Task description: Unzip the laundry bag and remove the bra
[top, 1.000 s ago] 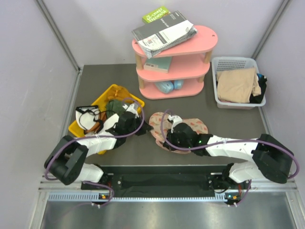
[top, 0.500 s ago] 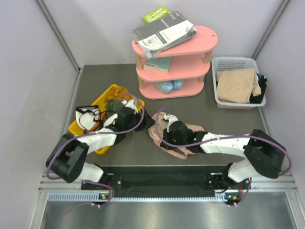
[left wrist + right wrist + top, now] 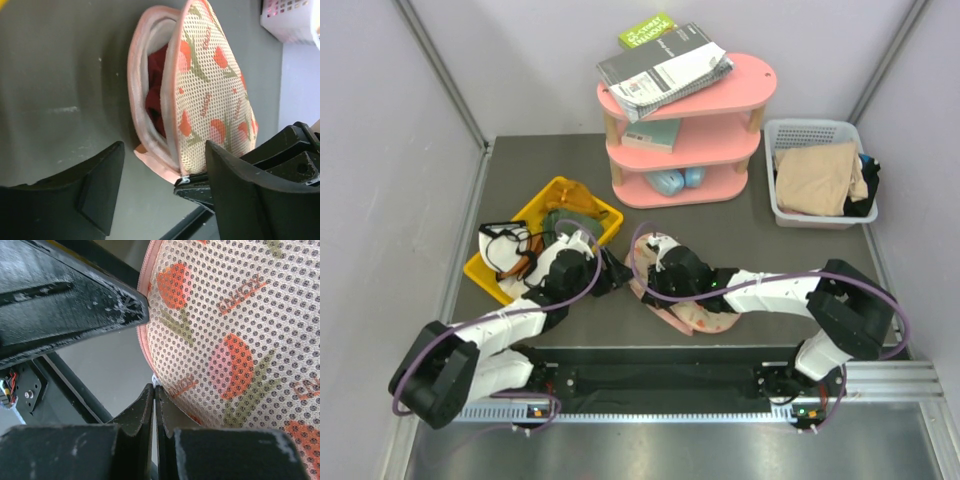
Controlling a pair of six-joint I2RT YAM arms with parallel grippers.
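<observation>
The laundry bag (image 3: 695,312) lies on the dark table between my two arms, partly under the right arm. In the left wrist view the laundry bag (image 3: 210,85) gapes along its zip, and the dark red bra (image 3: 156,95) shows inside the slit. My left gripper (image 3: 162,192) stands open just in front of that gap with nothing between its fingers; from above the left gripper (image 3: 612,272) sits at the bag's left end. My right gripper (image 3: 155,387) is shut on the small white zip pull at the mesh edge of the bag (image 3: 230,340), and from above the right gripper (image 3: 652,272) is close beside the left one.
A yellow bin (image 3: 582,195) with cloth and cables stands at the left behind my left arm. A pink shelf (image 3: 685,130) with books is at the back. A white lattice basket (image 3: 820,215) holding a beige cloth sits at the back right.
My left gripper has opened and backed off a little from the bag's left end. My right gripper has travelled left along the bag with the zip pull, and the bag now gapes.
</observation>
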